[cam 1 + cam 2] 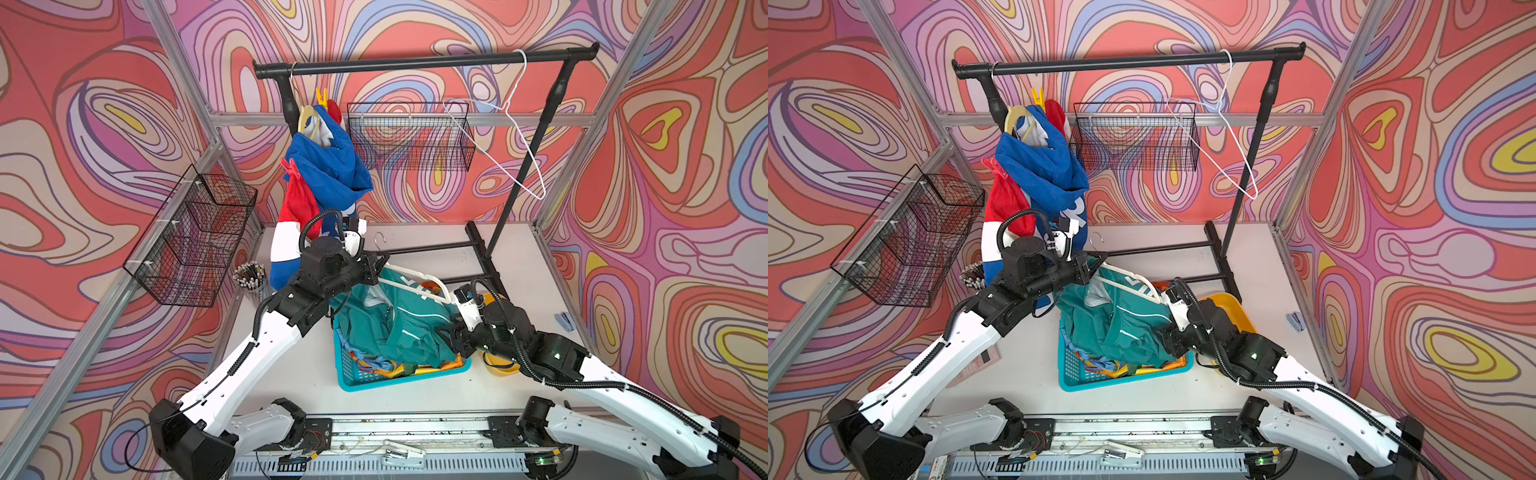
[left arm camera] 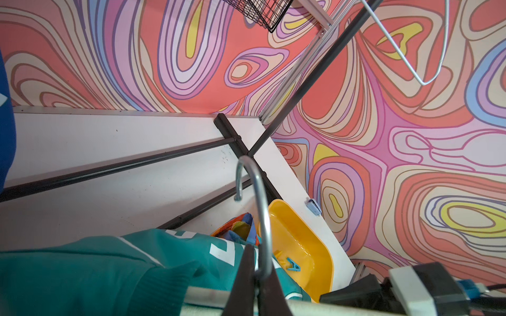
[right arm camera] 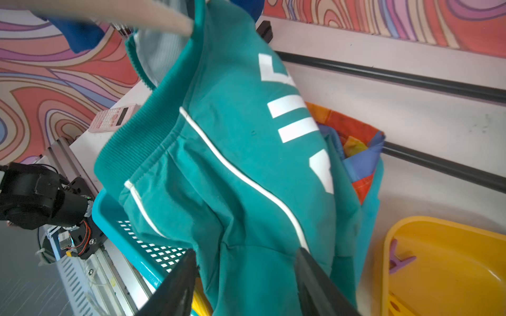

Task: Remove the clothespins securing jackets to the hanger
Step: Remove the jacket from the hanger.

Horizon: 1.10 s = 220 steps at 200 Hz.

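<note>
A teal jacket (image 1: pixel 386 324) hangs from a white hanger (image 1: pixel 415 282) over a teal basket (image 1: pixel 353 374). My left gripper (image 2: pixel 256 262) is shut on that hanger's metal hook (image 2: pixel 260 191). My right gripper (image 3: pixel 246 260) is open, its jaws wide apart on either side of the teal jacket's (image 3: pixel 232 164) lower cloth. A blue jacket (image 1: pixel 332 166) hangs at the rail's left end with a yellow clothespin (image 1: pixel 321 97) at its top and a red clothespin (image 1: pixel 289 168) on its side. A rainbow jacket (image 3: pixel 356 145) lies in the basket. No clothespin shows on the teal jacket.
A yellow tray (image 2: pixel 301 232) beside the basket holds a blue clothespin (image 2: pixel 293 264) and a purple one (image 3: pixel 397 260). An empty white wire hanger (image 1: pixel 498 137) hangs on the black rail (image 1: pixel 415 62). Wire baskets (image 1: pixel 409 137) are fixed to the walls. A pencil cup (image 1: pixel 249 276) stands at the left.
</note>
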Each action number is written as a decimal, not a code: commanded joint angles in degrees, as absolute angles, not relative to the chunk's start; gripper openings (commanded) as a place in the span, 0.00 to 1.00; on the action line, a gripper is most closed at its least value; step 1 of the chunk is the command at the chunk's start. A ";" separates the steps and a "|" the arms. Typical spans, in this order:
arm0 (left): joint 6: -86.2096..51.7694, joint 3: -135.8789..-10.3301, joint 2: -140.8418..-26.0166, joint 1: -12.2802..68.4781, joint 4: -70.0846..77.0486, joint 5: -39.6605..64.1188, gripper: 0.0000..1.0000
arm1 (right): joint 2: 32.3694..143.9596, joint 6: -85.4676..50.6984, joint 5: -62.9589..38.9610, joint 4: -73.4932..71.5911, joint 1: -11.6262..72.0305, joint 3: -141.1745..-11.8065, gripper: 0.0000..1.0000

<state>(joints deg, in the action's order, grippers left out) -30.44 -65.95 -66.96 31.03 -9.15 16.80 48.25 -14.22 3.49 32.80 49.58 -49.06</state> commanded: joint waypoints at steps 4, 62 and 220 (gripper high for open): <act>-29.41 -65.79 -66.89 32.14 -7.75 14.87 0.00 | 46.85 -12.95 7.50 38.57 49.77 -54.74 0.59; -28.05 -66.39 -68.79 34.79 -9.83 8.48 0.00 | 49.07 -10.51 5.44 45.36 49.75 -65.67 0.54; -26.67 -69.61 -71.59 38.67 -9.23 4.80 0.00 | 54.68 -9.49 7.91 46.40 49.78 -70.18 0.00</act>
